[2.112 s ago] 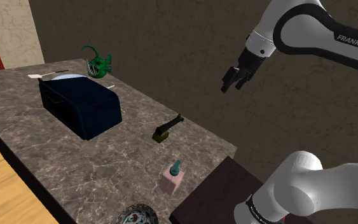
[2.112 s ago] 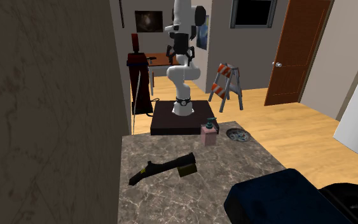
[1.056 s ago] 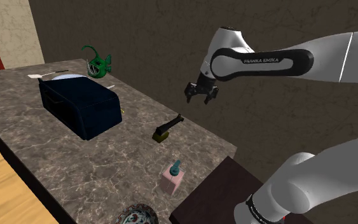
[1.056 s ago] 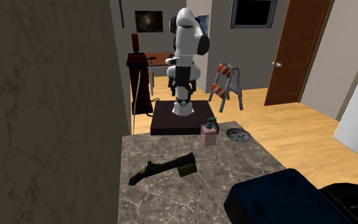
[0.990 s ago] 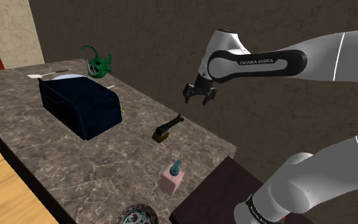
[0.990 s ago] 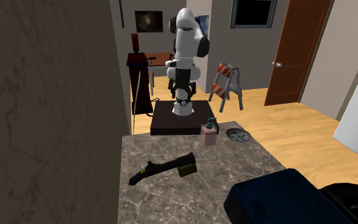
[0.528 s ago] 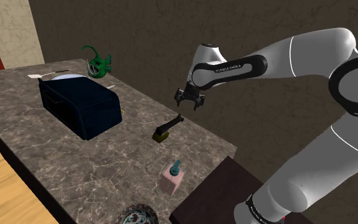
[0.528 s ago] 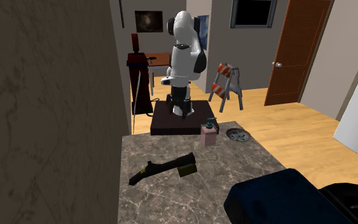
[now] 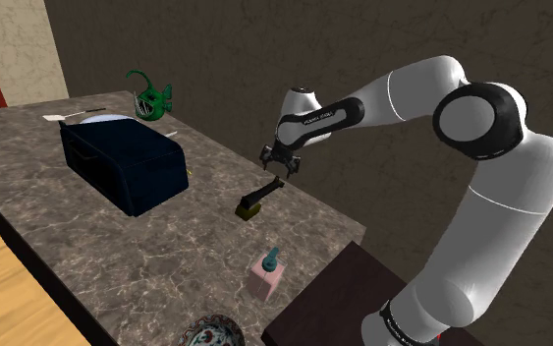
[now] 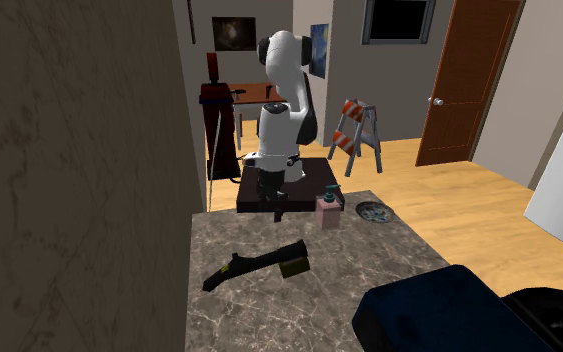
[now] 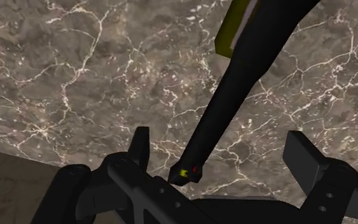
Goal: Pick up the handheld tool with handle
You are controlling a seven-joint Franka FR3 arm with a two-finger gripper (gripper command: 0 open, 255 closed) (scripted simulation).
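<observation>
The handheld tool (image 9: 258,198) lies flat on the marble counter (image 9: 117,246), with a long black handle and an olive-yellow head. My gripper (image 9: 276,165) hangs open just above the handle's end, near the wall. In the wrist view the black handle (image 11: 234,108) runs away from the gripper (image 11: 222,156), and its end lies between the two fingers (image 11: 140,145) without touching them. The yellow-green head (image 11: 233,27) is at the far end. From the second exterior view, the gripper (image 10: 275,206) hovers above the counter's far part, beyond the tool (image 10: 259,262).
A dark blue case (image 9: 127,162) stands to the shoulder view's left of the tool. A green fish figure (image 9: 151,96) sits behind it. A pink bottle with a teal top (image 9: 266,275) and a patterned bowl (image 9: 210,334) are near the counter's front corner. A brown wall (image 9: 264,59) borders the counter.
The arm has swung down and towards the shoulder view's left, bringing the gripper from high above the counter to just over the tool's handle end. The fingers stayed open.
</observation>
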